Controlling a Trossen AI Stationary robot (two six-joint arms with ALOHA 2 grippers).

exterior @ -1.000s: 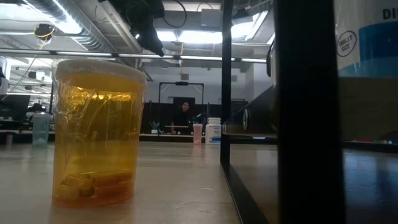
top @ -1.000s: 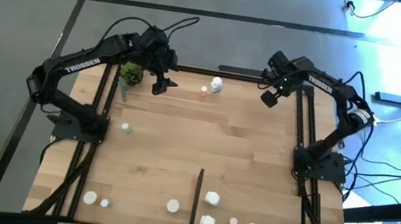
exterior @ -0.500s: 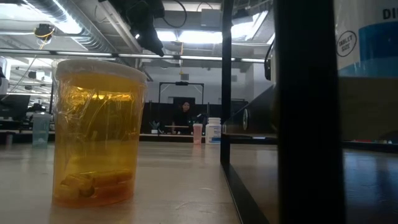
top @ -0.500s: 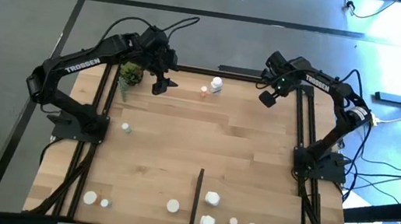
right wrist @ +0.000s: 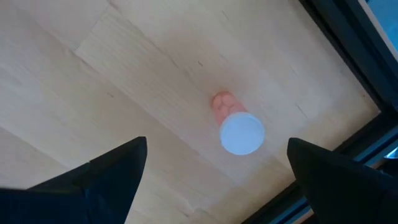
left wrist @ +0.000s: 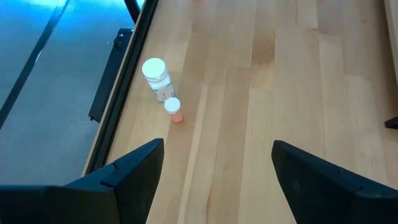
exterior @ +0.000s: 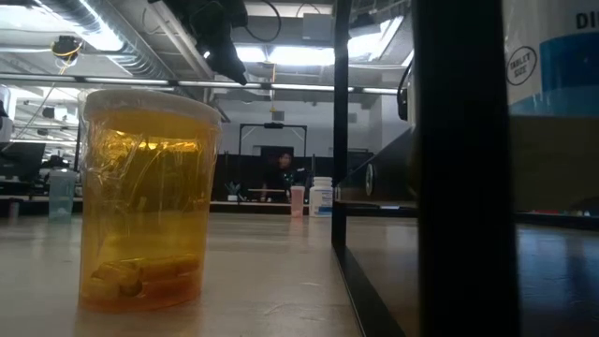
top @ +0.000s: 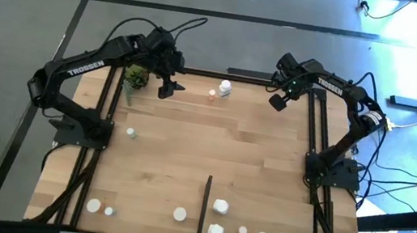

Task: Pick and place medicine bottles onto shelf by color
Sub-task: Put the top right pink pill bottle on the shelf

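While both arms hover over the light-wood desk [top: 187, 154], the left tool [top: 168, 88] hangs spread and empty — ahead of it stand a white-capped medicine bottle [left wrist: 156, 76] and a small pink one [left wrist: 173, 110], touching. Better the spread, empty right tool [top: 277, 102], just above another small pink bottle, drops squarely, pinching it. The translucent amber jar [exterior: 148, 197] holds small pieces.
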